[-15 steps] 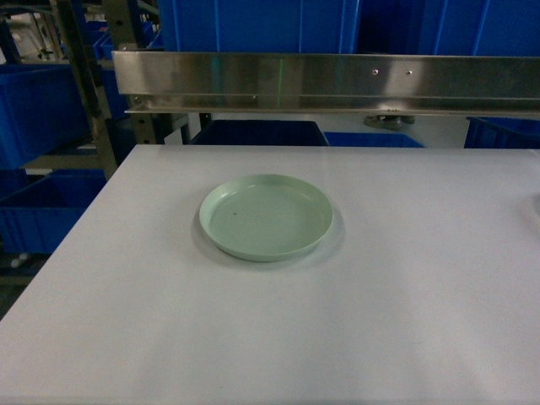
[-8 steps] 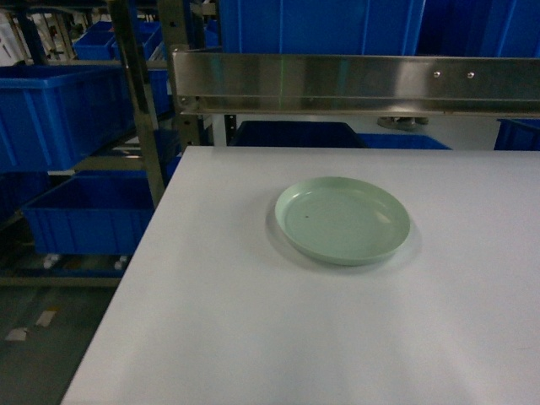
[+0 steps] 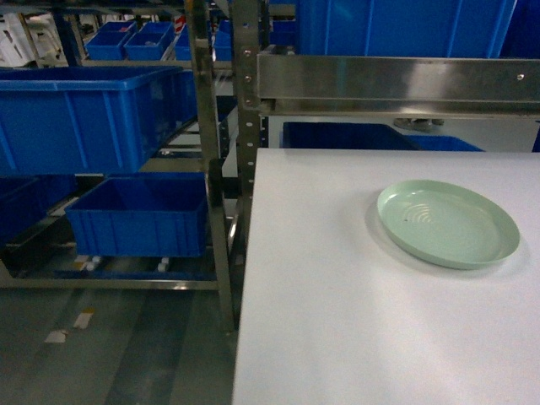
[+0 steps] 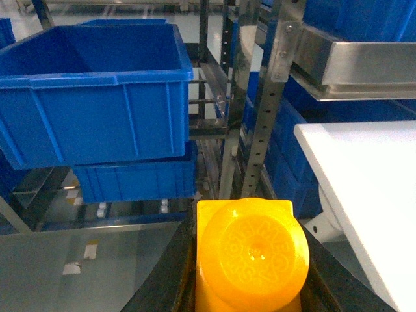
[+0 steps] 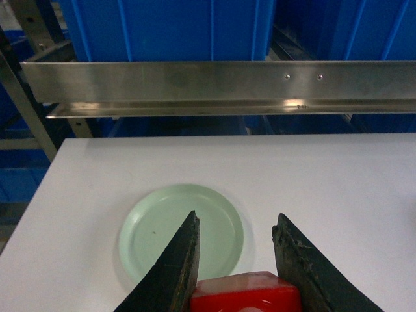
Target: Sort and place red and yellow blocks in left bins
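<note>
In the left wrist view my left gripper (image 4: 246, 224) is shut on the yellow block (image 4: 250, 257), an orange-yellow brick with a round stud facing the camera. Beyond it two left bins, deep blue crates, sit on a rack: an upper one (image 4: 97, 97) and a lower one (image 4: 133, 179). The head view shows them too, upper (image 3: 84, 114) and lower (image 3: 139, 215). In the right wrist view my right gripper (image 5: 236, 221) is shut on the red block (image 5: 247, 296), held above the table near a pale-green plate (image 5: 156, 234). Neither gripper shows in the head view.
The white table (image 3: 337, 321) fills the right of the head view, with the pale-green plate (image 3: 447, 224) on it. A steel rack upright (image 3: 245, 101) stands at the table's left edge. A steel rail (image 5: 221, 84) runs behind the table, with more blue crates above it.
The head view has swung left. The plate has slid from the middle to the right of the view, and the rack with the blue bins has come in on the left.
</note>
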You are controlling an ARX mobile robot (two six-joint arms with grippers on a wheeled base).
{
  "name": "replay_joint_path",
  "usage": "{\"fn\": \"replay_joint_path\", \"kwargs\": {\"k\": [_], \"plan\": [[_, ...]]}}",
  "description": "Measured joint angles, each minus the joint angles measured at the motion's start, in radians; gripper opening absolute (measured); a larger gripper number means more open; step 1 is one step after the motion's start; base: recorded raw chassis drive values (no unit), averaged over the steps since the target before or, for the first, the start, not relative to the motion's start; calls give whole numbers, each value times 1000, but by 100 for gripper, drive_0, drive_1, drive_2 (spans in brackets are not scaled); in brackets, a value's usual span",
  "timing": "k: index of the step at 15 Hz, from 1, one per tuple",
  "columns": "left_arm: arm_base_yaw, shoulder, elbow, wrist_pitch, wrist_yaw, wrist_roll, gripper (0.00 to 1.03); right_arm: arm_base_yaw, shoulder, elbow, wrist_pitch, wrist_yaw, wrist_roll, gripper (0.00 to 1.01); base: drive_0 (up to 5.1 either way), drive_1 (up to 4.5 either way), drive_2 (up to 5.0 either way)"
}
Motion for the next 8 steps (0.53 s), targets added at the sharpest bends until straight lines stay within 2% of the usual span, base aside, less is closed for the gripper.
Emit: {"fn": "replay_joint_path", "kwargs": {"k": [8], "plan": [[0,1,0,-1,0,0,27,0,-1,0,2,0,0,28,-500,240,240]]}}
